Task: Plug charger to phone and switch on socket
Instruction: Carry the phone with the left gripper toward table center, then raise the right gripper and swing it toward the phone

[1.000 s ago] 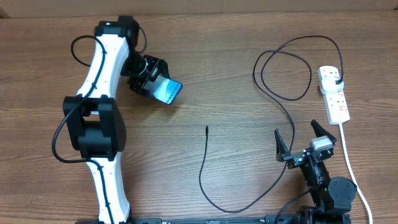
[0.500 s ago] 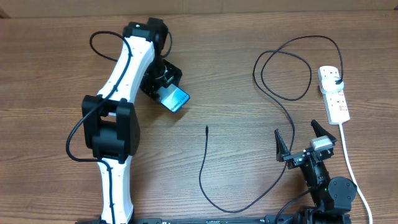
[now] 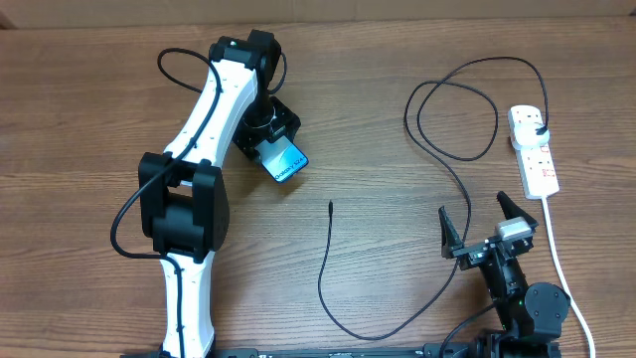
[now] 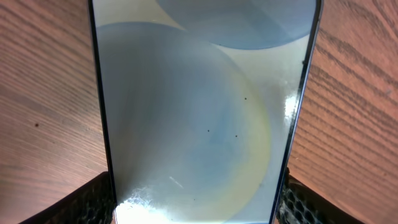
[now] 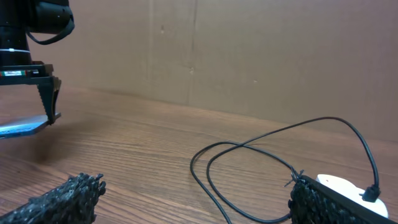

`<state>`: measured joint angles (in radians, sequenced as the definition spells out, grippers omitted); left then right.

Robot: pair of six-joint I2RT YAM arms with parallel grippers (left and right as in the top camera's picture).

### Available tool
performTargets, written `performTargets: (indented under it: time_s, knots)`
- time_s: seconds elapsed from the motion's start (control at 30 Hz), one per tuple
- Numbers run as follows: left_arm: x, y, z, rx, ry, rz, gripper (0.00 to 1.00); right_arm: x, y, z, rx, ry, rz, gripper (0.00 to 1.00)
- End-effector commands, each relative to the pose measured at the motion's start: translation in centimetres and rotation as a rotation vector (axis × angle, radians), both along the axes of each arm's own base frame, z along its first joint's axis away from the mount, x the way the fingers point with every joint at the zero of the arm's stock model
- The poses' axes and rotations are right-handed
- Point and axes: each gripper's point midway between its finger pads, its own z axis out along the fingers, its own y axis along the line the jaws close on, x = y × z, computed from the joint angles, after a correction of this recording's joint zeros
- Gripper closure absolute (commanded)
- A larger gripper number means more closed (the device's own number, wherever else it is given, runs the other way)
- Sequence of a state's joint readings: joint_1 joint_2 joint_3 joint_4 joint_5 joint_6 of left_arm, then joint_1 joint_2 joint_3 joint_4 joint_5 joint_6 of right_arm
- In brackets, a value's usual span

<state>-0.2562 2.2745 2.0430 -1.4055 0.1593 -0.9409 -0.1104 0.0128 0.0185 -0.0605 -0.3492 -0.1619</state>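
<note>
My left gripper [image 3: 270, 149] is shut on the phone [image 3: 287, 162], a slim phone with a light-blue screen, and holds it over the table left of centre. In the left wrist view the phone [image 4: 199, 112] fills the frame between the fingers. The charger [image 3: 447, 149] is a thin black cable looping across the right half; its connector tip [image 3: 330, 206] lies free near the middle and its black plug [image 3: 538, 129] sits in the socket [image 3: 534, 151], a white power strip at the right edge. My right gripper [image 3: 487, 227] is open and empty at the front right.
The socket's thick white cord [image 3: 556, 259] runs down the right side past my right gripper. A cardboard wall [image 5: 249, 50] stands behind the table. In the right wrist view the cable loop [image 5: 249, 162] lies ahead and the socket [image 5: 348, 186] shows at the right.
My left arm has carried the phone to the right and slightly toward the front, closer to the connector tip. The right arm, cable and socket have not moved.
</note>
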Motion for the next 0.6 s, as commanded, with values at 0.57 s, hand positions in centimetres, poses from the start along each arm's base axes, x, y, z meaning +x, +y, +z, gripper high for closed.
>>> performTargets:
  time_s: [0.57]
  knots:
    - [2.2, -0.1, 0.7, 0.032, -0.11, -0.055, 0.96, -2.0, 2.5, 4.1, 0.126, 0.012, 0.149, 0.0]
